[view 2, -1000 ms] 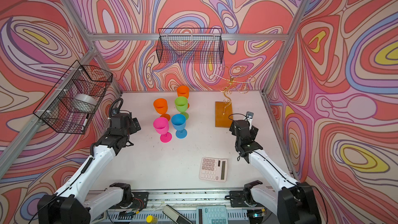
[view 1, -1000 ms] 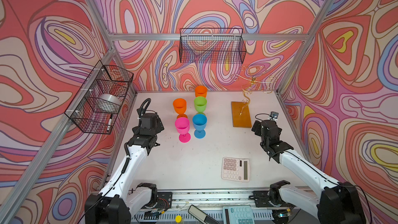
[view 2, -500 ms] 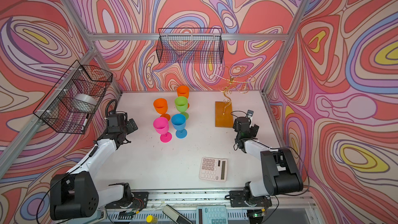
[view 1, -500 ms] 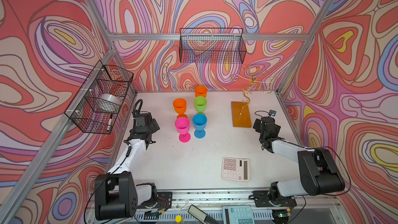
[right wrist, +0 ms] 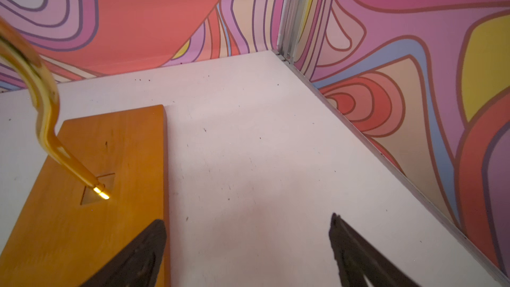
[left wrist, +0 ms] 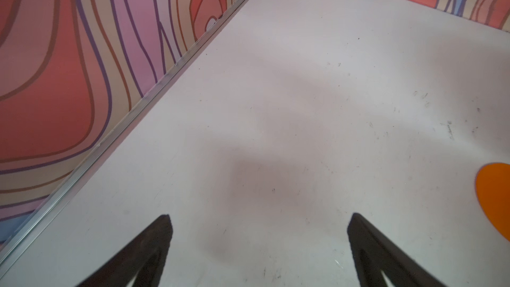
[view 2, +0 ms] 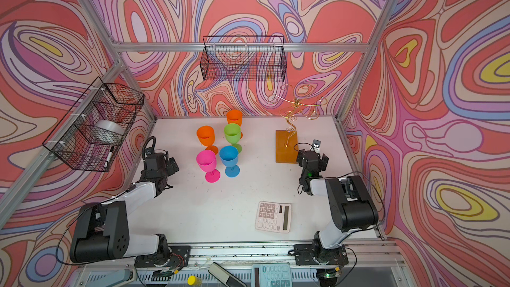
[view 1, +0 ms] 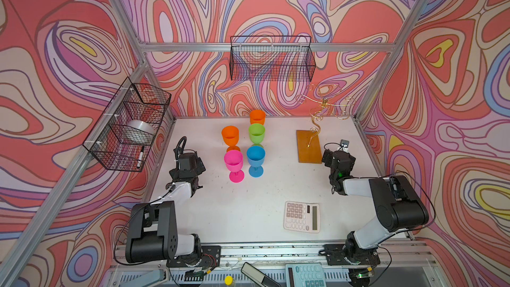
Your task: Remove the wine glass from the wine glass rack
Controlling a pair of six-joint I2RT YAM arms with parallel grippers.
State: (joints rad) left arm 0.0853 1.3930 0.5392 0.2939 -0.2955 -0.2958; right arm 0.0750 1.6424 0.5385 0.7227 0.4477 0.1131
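both spread, empty: left gripper [left wrist: 259, 216], right gripper [right wrist: 247, 218]; rack [view 1: 305, 149] upright just beyond the right one, toward table's [view 1: 248, 205] far right corner, hooks bare

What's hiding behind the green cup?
An orange cup stands right behind the green cup. Only its bowl shows in the top left view; the top right view also shows a bit of its foot. Its stem is covered by the green cup, so that part can't be seen.

Both top views high overhead, wrist views close above table [left wrist: 303, 92]
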